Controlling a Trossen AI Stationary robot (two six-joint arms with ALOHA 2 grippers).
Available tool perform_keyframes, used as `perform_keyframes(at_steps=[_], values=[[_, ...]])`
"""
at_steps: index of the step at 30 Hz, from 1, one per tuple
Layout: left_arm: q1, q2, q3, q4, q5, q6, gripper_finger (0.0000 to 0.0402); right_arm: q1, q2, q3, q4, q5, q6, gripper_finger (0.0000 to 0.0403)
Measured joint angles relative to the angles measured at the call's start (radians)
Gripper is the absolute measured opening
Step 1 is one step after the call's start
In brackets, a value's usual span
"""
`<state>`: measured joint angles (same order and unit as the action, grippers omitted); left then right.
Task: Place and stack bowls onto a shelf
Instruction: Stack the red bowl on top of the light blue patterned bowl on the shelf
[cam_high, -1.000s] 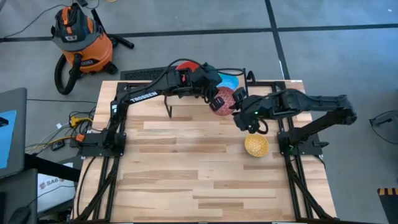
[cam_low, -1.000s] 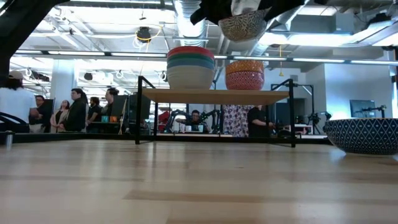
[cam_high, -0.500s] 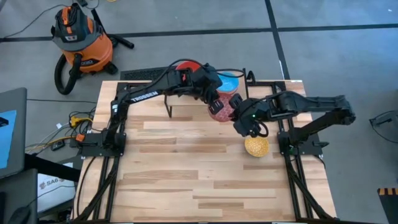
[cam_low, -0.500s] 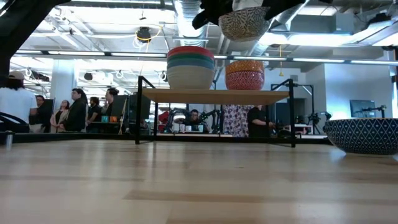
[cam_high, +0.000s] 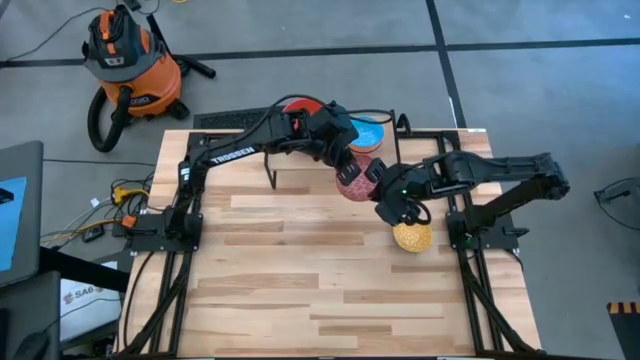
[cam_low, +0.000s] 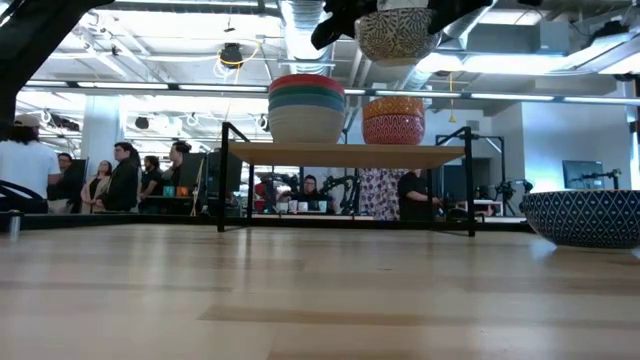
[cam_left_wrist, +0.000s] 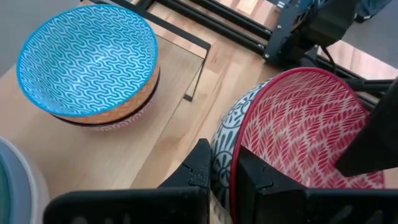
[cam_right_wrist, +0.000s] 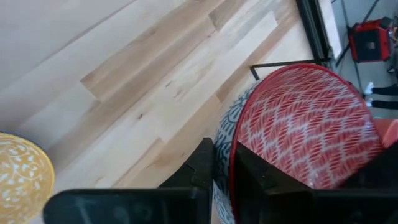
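Both grippers are clamped on the rim of the same red-lined bowl (cam_high: 357, 178), held in the air just in front of the shelf (cam_low: 345, 153): left gripper (cam_left_wrist: 222, 172) pinches one side, right gripper (cam_right_wrist: 222, 163) the opposite. The bowl sits higher than the two stacks on the shelf; the nearer target, I'd say, is the stack topped by the blue wave-pattern bowl (cam_left_wrist: 87, 60), just beside it. Left arm is nearer the shelf, but the handover is to the right one. A yellow bowl (cam_high: 412, 236) waits on the table.
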<state>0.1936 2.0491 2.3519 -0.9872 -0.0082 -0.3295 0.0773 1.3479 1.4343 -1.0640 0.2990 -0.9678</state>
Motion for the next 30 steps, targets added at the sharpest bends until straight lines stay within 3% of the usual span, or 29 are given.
perform_keyframes(at_steps=[11, 22, 30], values=[[-0.001, -0.001, 0.003, 0.053, 0.078, -0.063, 0.0048, -0.002, 0.0, -0.002, -0.012, -0.039, 0.044, 0.004], [0.004, -0.007, 0.006, 0.06, 0.028, -0.088, 0.0079, -0.017, -0.001, -0.003, 0.003, -0.043, 0.065, 0.0038], [0.055, -0.058, 0.011, 0.082, -0.012, -0.022, 0.0118, -0.094, -0.004, 0.01, 0.026, -0.144, 0.135, 0.0038]])
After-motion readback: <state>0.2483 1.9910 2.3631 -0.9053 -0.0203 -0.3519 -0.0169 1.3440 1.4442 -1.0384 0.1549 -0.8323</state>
